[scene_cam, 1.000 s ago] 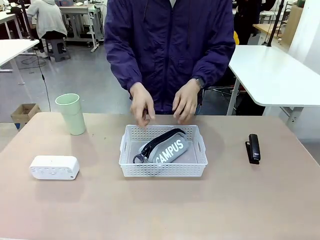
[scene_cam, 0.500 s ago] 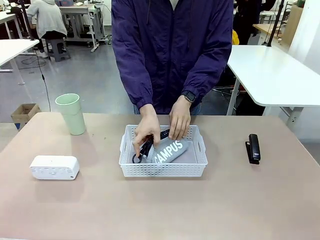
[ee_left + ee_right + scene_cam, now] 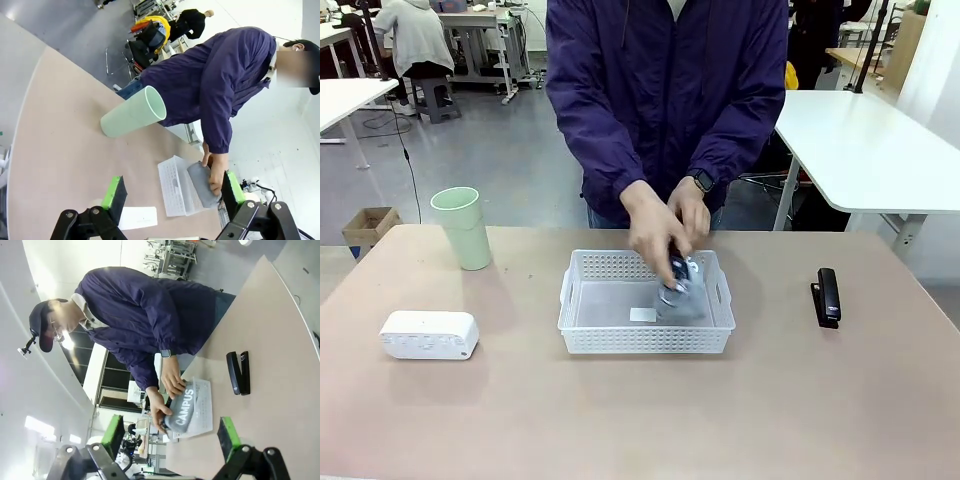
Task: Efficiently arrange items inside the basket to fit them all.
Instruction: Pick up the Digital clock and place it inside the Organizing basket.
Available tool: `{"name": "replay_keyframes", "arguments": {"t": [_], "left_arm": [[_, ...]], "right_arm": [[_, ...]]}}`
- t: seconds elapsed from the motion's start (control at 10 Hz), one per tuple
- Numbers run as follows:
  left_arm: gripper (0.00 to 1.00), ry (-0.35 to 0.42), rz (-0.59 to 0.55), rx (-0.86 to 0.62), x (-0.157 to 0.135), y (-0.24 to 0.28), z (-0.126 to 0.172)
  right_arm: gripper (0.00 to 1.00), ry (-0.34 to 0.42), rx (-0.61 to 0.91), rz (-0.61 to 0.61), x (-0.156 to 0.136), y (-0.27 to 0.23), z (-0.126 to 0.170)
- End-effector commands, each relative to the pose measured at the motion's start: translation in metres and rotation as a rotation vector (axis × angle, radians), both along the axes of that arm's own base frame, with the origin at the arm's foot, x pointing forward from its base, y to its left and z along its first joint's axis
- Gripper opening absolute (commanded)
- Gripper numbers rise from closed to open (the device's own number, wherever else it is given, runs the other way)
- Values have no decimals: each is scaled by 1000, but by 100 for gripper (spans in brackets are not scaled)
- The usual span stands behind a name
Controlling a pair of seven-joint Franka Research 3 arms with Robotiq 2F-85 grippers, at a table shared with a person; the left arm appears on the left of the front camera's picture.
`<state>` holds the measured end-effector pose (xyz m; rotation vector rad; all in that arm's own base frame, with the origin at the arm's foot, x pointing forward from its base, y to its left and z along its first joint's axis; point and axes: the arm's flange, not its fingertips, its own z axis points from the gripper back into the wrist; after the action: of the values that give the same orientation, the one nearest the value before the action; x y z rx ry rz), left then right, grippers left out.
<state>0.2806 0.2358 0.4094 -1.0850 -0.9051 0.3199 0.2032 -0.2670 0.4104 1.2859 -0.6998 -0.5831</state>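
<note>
The white perforated basket (image 3: 620, 338) sits mid-table. A person's two hands hold the grey "CAMPUS" pouch (image 3: 678, 292) tipped up at the basket's right end. The pale green cup (image 3: 462, 228) stands at the back left and the white rounded box (image 3: 428, 334) lies at the front left. The black stapler (image 3: 827, 297) lies to the right of the basket. In the left wrist view my left gripper (image 3: 172, 195) is open in the air, with the cup (image 3: 132, 119), basket (image 3: 172, 187) and pouch (image 3: 201, 181) beyond it. My right gripper (image 3: 171, 437) is open too, looking at the pouch (image 3: 182, 407) and stapler (image 3: 238, 372).
The person in a dark purple jacket (image 3: 665, 100) leans over the far edge of the table. White tables (image 3: 865, 140) stand behind on the right, and a cardboard box (image 3: 370, 226) sits on the floor at the left.
The person's hands came down into the basket, took the pouch that lay slantwise across it, and moved it to the right end, tipped up. The other items stayed put.
</note>
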Motion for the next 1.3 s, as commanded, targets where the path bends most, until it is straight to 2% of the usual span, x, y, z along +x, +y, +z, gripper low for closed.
{"name": "replay_keyframes", "arguments": {"t": [0.0,0.3,0.4,0.5,0.6,0.7,0.8,0.9,1.0,1.1,1.2], "left_arm": [[100,-37,3,1,2,0,-1],[100,-37,3,1,2,0,-1],[100,-1,-2,2,-1,0,2],[100,64,-14,201,4,-23,8],[100,96,-133,340,16,-44,17],[100,171,-205,474,30,-67,28],[100,208,-450,612,43,-100,37],[100,328,-531,801,59,-137,42],[100,462,-574,935,73,-167,36],[100,563,-539,1065,88,-193,26],[100,617,-513,1173,96,-215,13]], "right_arm": [[100,-12,-11,5,-1,-1,4],[100,-12,-11,5,-1,-1,4],[100,-12,-11,5,-1,-1,4],[100,-12,-11,5,-1,-1,4],[100,-12,-11,5,-1,-1,4],[100,-12,-11,5,-1,-1,4],[100,-12,-11,5,-1,-1,4],[100,-12,-11,5,-1,-1,4],[100,-12,-11,5,-1,-1,4],[100,-12,-11,5,-1,-1,4],[100,-12,-11,5,-1,-1,4]]}}
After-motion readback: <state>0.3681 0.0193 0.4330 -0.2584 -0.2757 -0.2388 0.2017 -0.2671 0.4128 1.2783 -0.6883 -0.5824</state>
